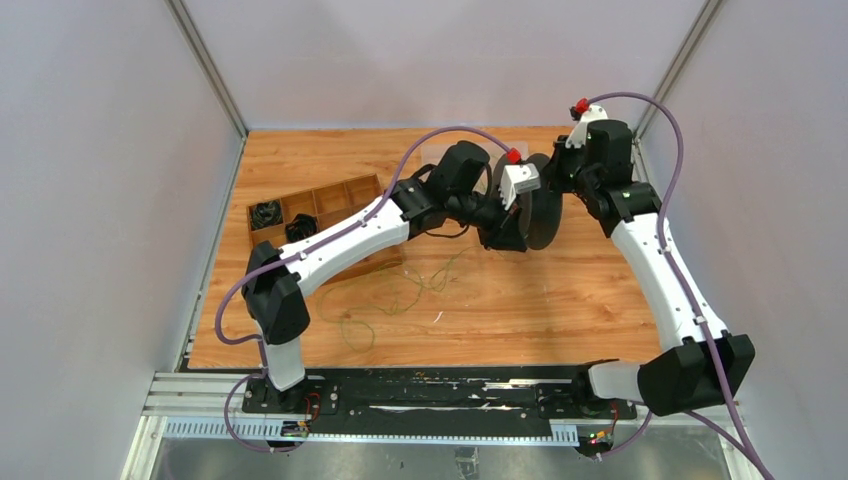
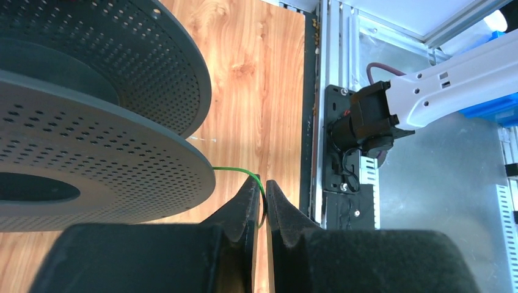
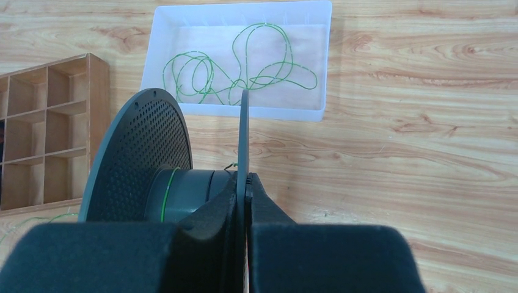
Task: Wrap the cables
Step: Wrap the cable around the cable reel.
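A black spool [image 1: 541,215] with perforated flanges is held in the air above the table. My right gripper [image 1: 556,182] is shut on one flange, which shows edge-on between its fingers in the right wrist view [image 3: 246,178]. One turn of green cable [image 3: 166,195] lies around the spool hub [image 3: 195,195]. My left gripper [image 1: 503,236] is beside the spool, shut on a thin green cable [image 2: 238,171] that runs from under the flange [image 2: 110,159] into its jaws [image 2: 263,182]. Loose olive-green cable loops [image 1: 400,295] lie on the wood in front of the spool.
A wooden compartment box [image 1: 330,200] at the left holds small black cord bundles [image 1: 266,213]; it also shows in the right wrist view [image 3: 55,128]. A white tray [image 3: 177,15] beyond the spool holds more green cable loops [image 3: 244,67]. Grey walls enclose the table.
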`<state>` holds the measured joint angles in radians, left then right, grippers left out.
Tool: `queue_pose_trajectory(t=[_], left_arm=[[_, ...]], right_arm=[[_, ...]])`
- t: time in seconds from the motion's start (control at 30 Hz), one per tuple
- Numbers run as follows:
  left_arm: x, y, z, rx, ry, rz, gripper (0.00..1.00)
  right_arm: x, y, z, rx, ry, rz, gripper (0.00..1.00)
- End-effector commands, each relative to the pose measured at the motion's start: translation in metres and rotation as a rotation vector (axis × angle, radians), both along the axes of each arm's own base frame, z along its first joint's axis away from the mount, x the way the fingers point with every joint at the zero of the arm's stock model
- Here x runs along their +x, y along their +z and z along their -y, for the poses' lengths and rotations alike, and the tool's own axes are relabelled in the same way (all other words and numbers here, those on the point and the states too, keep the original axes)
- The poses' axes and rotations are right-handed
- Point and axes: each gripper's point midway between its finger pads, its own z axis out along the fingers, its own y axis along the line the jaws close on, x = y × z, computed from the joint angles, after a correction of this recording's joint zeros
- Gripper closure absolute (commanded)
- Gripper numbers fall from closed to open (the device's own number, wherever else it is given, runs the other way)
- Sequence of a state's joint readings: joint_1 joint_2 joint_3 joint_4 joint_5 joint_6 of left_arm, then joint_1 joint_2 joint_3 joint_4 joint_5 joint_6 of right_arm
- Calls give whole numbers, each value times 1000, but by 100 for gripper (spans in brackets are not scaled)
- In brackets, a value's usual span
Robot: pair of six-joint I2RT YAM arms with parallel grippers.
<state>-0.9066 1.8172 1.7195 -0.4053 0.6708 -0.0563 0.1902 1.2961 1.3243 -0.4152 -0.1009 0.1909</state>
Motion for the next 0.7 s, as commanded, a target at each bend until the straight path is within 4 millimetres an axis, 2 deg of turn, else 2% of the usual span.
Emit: queue_pose_trajectory(t=[0.0, 0.3, 0.43, 0.53, 0.67], left_arm=[[-7, 23, 5, -40, -34, 21, 89], [-7, 35, 2, -44, -34, 46, 89], [-1, 42, -3, -33, -11, 101, 90], [8, 47, -8, -20, 21, 173, 93], [18, 56, -13, -9, 52, 252, 96]], right_arm=[[4, 20, 0, -53, 2, 107, 99], [4, 14, 1, -95, 10, 116, 99], [3, 15, 1, -120, 22, 126, 99], [0, 13, -3, -142, 52, 133, 99], [-6, 8, -20, -159, 137, 138, 99]])
